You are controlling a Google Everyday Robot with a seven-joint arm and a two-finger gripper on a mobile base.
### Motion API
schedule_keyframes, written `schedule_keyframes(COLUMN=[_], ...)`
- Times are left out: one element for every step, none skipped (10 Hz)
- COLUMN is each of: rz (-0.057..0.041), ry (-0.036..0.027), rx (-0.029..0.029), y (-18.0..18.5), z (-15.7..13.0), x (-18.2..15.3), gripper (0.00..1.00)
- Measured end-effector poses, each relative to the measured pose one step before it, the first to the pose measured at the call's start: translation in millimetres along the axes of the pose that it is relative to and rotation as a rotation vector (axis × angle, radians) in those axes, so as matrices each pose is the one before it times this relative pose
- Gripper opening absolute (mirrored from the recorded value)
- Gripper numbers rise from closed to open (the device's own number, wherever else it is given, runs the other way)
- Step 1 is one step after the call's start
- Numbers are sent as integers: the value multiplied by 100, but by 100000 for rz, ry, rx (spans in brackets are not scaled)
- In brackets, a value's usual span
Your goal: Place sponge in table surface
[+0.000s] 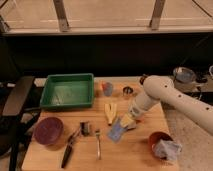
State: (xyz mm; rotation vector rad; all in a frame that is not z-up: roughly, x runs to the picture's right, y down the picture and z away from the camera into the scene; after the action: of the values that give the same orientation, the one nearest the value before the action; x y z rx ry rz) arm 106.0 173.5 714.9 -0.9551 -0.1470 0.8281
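A blue sponge (116, 132) hangs from my gripper (126, 122), tilted, just above the wooden table surface (130, 155) near its middle. The gripper is shut on the sponge's upper right end. My white arm (165, 95) reaches in from the right and bends down to the gripper. The sponge sits right of a fork (98, 143) and below a yellow object (110, 112).
A green tray (67, 91) stands at the back left. A maroon bowl (48, 131), a black-handled tool (70, 148) and a small dark object (86, 127) lie front left. A grey cup (107, 88) and small tin (128, 90) stand behind. A red bowl with cloth (161, 145) is front right.
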Motion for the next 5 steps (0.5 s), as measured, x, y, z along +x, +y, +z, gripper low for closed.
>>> schedule_keyframes(rz=[2137,2083,2452,3003,2874], ry=[1510,1440,1133,1135,1386], rx=[-1133,-1238,-1174,-1075,-1249], y=[-410,-429,-482,-582,-526], z=[1079,1177,1212,1259,1243], x=[843,866,924,1030,887], gripper=[0,0,4,13,24])
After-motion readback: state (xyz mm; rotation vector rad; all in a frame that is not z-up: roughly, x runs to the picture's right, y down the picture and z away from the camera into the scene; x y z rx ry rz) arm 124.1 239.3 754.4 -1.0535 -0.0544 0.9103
